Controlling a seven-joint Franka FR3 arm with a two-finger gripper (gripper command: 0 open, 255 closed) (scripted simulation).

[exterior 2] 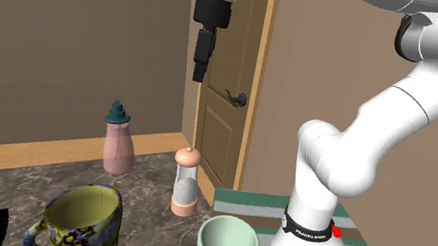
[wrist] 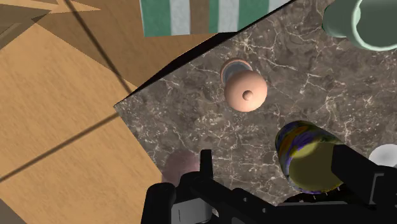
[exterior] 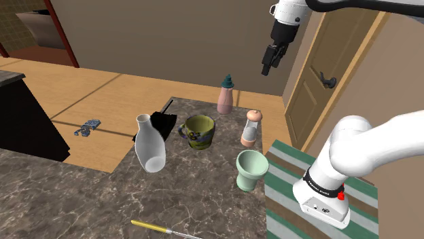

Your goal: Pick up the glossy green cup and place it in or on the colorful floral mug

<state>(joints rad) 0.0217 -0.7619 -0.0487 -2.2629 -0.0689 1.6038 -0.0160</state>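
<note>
The pale glossy green cup (exterior: 251, 170) (exterior 2: 228, 244) (wrist: 362, 22) stands upright near the marble table's edge closest to the robot stand. The floral mug (exterior: 199, 131) (exterior 2: 82, 217) (wrist: 308, 156), yellow-green inside with a purple and yellow pattern, stands upright mid-table. My gripper (exterior: 270, 64) (exterior 2: 202, 62) (wrist: 280, 167) hangs high above the table, open and holding nothing. It points down roughly over the far part of the table, well apart from both cup and mug.
A pink-capped grinder (exterior: 250, 127) (wrist: 245, 89) stands behind the cup, to the right of the mug. A pink bottle with a teal cap (exterior: 226, 95) is at the far edge; a white vase (exterior: 149, 144), a black object (exterior: 163, 122) and a yellow pencil (exterior: 160, 227) lie toward the shoulder view's left. A wooden door (exterior: 340, 75) is behind.
</note>
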